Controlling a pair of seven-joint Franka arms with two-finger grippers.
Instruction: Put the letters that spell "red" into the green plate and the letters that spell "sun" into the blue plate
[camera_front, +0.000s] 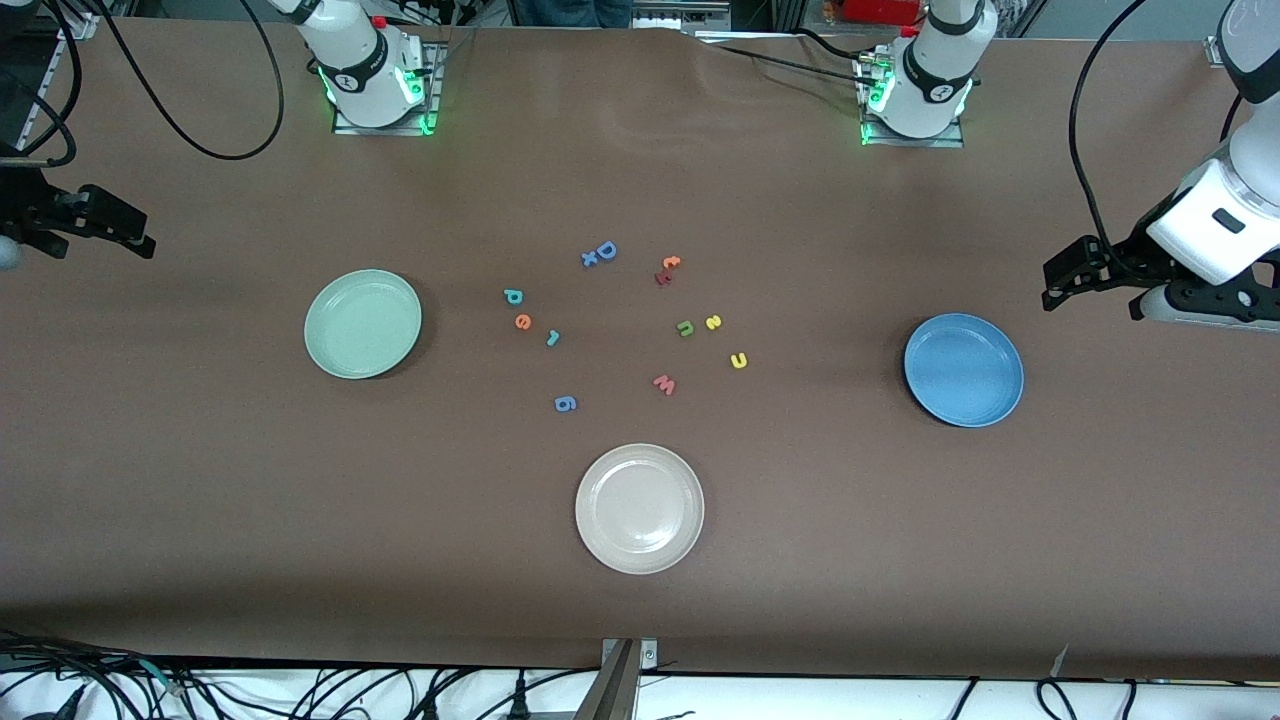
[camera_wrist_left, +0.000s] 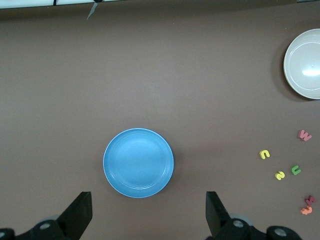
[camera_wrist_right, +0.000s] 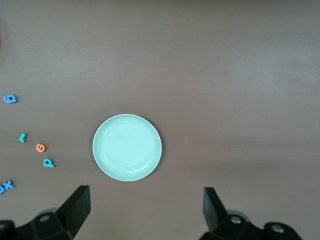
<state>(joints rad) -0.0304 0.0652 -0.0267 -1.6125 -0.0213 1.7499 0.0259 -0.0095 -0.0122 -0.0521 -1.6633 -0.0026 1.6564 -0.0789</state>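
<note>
No letter has been moved yet: both plates are empty and the task stands at its first pick.

The green plate (camera_front: 363, 323) sits toward the right arm's end of the table (camera_front: 200, 480); the blue plate (camera_front: 963, 369) sits toward the left arm's end. Between them lie the letters. The teal "d" (camera_front: 513, 296), orange "e" (camera_front: 523, 321) and teal "r" (camera_front: 552, 338) form a loose row nearer the green plate. The green "n" (camera_front: 686, 327), yellow "s" (camera_front: 714, 322) and yellow "u" (camera_front: 739, 361) cluster nearer the blue plate. The capital "D" (camera_front: 605, 250), blue "6" (camera_front: 565, 403), pink "w" (camera_front: 664, 384) and beige plate (camera_front: 639, 507) are distractors.

The left gripper (camera_wrist_left: 149, 215) hangs high near the blue plate, jaws spread wide and empty. The right gripper (camera_wrist_right: 145, 212) hangs high near the green plate, likewise spread and empty.

Next move, as judged: each arm travels toward the table's middle, descends over one small flat letter, and narrows its jaws accurately, since neighbouring letters lie close by.
</note>
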